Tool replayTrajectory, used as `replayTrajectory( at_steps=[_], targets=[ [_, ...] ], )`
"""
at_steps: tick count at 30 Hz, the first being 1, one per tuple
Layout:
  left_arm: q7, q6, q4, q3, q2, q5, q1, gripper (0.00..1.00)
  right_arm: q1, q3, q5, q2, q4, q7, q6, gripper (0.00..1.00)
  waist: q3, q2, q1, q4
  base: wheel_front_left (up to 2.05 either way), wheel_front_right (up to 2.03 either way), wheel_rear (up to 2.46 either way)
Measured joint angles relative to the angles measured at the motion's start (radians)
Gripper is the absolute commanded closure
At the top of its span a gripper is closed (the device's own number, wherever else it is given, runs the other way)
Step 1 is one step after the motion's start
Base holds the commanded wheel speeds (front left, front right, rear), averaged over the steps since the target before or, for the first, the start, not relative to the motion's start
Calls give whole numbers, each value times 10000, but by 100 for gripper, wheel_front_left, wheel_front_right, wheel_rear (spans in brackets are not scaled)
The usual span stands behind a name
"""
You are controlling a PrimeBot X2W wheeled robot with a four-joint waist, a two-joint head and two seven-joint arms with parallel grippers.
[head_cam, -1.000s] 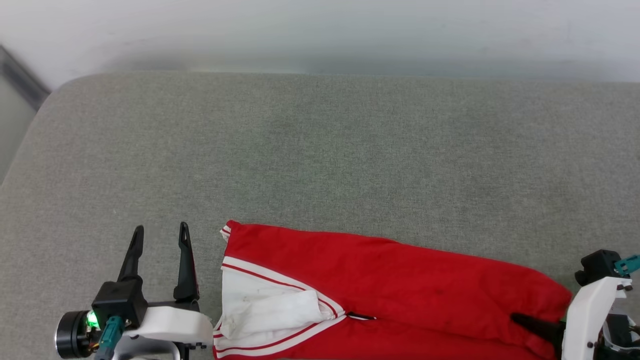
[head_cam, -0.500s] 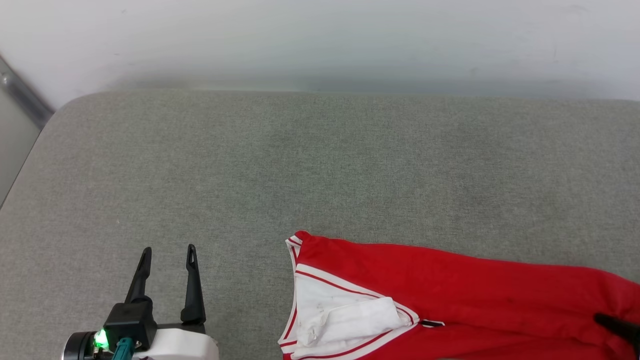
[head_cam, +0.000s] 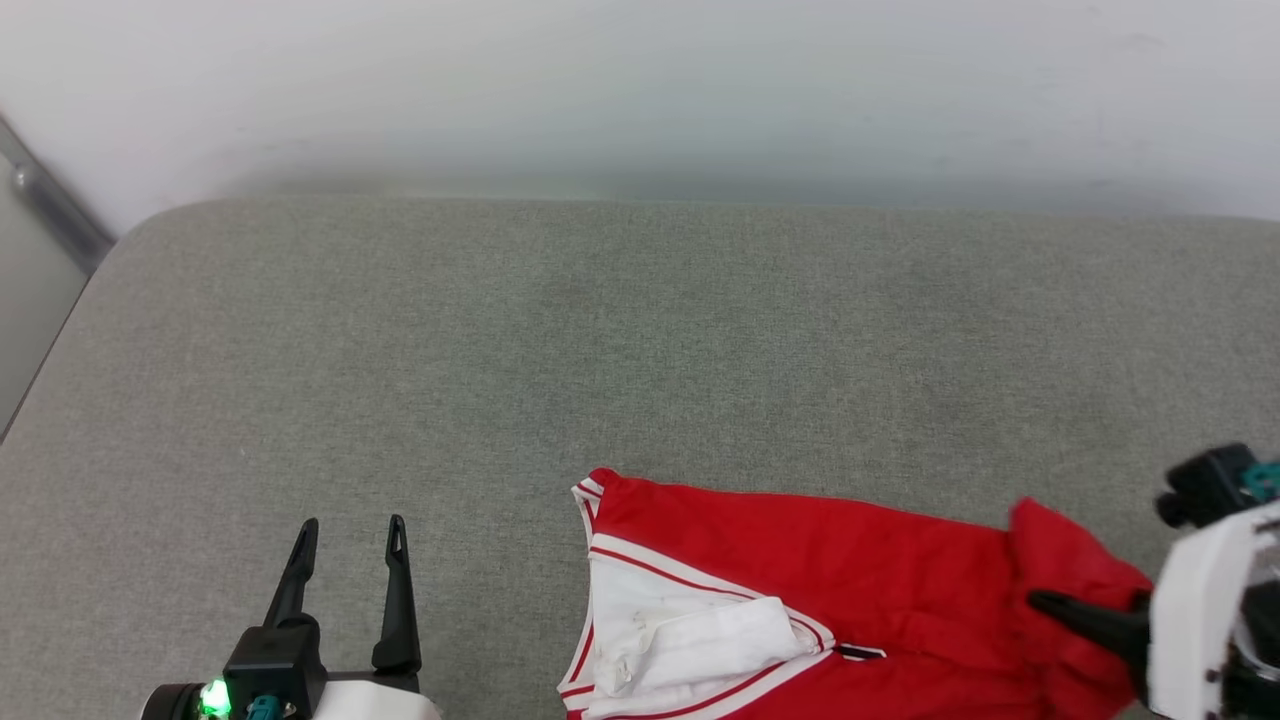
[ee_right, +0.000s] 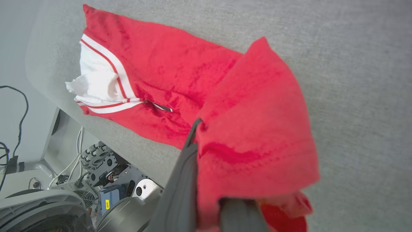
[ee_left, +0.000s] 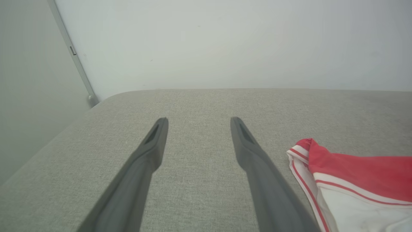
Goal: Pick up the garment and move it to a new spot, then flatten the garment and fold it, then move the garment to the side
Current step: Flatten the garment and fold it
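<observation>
Presently right claw [head_cam: 1045, 605] clamps the red garment [head_cam: 800, 560]; left claw [head_cam: 353, 525] stands apart, empty.

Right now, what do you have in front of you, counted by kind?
garment: 1
grippers: 2 (left gripper open; right gripper shut on the garment)
grey padded surface: 1
Total: 4

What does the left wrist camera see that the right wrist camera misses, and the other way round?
Left wrist view: the left gripper, open over the cushion, and a white wall behind. Right wrist view: the right gripper shut on a lifted red fold of the shirt, plus the robot's base below the cushion's edge. Both: the shirt's white, striped end on the grey cushion.
</observation>
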Motion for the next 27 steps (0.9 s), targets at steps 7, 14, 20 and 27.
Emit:
replayTrajectory(
  at_steps=[7, 14, 20, 27],
  targets=[
    [2, -128, 38, 17, -59, 35, -128, 0, -1288, 1404, -782, 1179, -1089, 719, 0, 100, 220, 0, 0, 78, 0, 0, 0],
    [0, -244, 77, 35, -98, -21, -429, 0, -3004, 3315, -1597, 2452, -303, 679, 0, 100, 560, 0, 0, 287, 0, 0, 0],
    [0, -280, 117, 21, -117, -63, -680, 0, -4300, 4721, -2138, 3350, 1342, 107, 0, 100, 940, 0, 0, 450, 0, 0, 0],
    [0, -316, 192, -107, -127, -211, -1011, 0, -4962, 6086, -2568, 3720, 3440, -742, 0, 100, 1342, 0, 0, 691, 0, 0, 0]
  ],
)
